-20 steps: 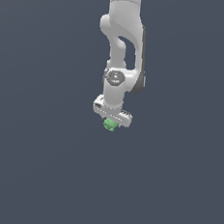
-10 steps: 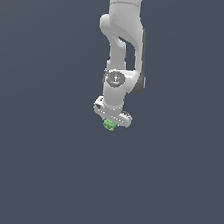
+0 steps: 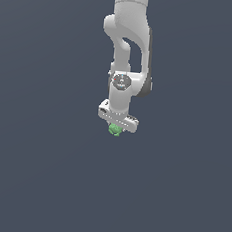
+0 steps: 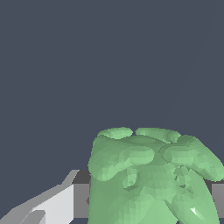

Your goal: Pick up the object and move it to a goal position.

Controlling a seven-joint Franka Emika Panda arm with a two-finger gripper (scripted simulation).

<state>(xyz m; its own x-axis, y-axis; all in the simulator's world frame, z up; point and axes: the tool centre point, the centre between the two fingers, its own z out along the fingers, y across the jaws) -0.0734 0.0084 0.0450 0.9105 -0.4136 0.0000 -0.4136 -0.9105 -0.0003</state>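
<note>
The object (image 3: 115, 130) is a small, lumpy light-green blob, peeking out just under the white gripper (image 3: 116, 128) in the exterior view. The arm hangs down from the top of that view with the hand at the middle. In the wrist view the green object (image 4: 151, 175) fills the space between the fingers; one grey-white finger (image 4: 52, 203) presses against its side and the other finger (image 4: 217, 199) shows at the picture's edge. The gripper is shut on the object. No goal marker shows.
A plain dark grey-blue surface (image 3: 42, 171) fills both views around the arm. No other objects or edges show.
The arm, gripper and held object have stayed almost in place; I see no clear movement.
</note>
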